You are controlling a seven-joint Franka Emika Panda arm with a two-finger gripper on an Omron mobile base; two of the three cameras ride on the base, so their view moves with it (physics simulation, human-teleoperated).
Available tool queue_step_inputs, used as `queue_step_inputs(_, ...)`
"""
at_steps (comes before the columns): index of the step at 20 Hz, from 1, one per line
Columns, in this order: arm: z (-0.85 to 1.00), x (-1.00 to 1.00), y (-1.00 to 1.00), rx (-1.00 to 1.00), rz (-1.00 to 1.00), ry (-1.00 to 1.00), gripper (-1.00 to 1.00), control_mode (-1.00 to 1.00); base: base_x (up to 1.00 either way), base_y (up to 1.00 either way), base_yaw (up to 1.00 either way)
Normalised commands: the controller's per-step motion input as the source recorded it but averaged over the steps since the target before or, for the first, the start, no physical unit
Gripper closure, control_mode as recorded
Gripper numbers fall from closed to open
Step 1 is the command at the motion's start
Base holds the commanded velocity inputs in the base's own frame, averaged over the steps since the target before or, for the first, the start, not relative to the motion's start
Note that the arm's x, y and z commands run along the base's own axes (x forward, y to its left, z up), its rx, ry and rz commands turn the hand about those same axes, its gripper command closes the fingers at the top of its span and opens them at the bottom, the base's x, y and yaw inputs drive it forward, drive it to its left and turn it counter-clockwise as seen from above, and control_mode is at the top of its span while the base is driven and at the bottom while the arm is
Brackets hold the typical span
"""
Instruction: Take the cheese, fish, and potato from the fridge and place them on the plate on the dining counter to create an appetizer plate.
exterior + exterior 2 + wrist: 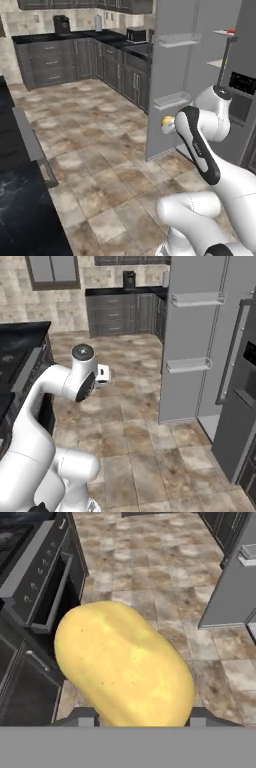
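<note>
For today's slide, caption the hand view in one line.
Pincer carrying a potato above the tiled kitchen floor.

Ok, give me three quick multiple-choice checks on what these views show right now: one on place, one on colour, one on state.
1. Where is the smooth oval yellowish-brown potato?
A. on a fridge shelf
B. between the tips of the gripper
C. on the floor

2. What colour is the small thing on the upper shelf of the tall grey fridge?
A. red
B. blue
C. green

3. How does the fridge door stand?
A. shut
B. removed
C. swung open

Answers: 1 B, the hand view has the potato sitting between both dark tips, above the tiled floor. 2 A, the left base view shows a red bit there. 3 C, its clear bins face the room.
</note>
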Motion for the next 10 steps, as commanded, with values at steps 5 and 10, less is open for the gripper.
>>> queue_step_inputs(5,0.00,0.00,0.00,0.00,0.00,0.00,1.00,1.00,-1.00,-0.47,0.37)
queue_step_inputs(10,0.00,0.00,0.00,0.00,0.00,0.00,1.00,1.00,-1.00,-0.06,0.32)
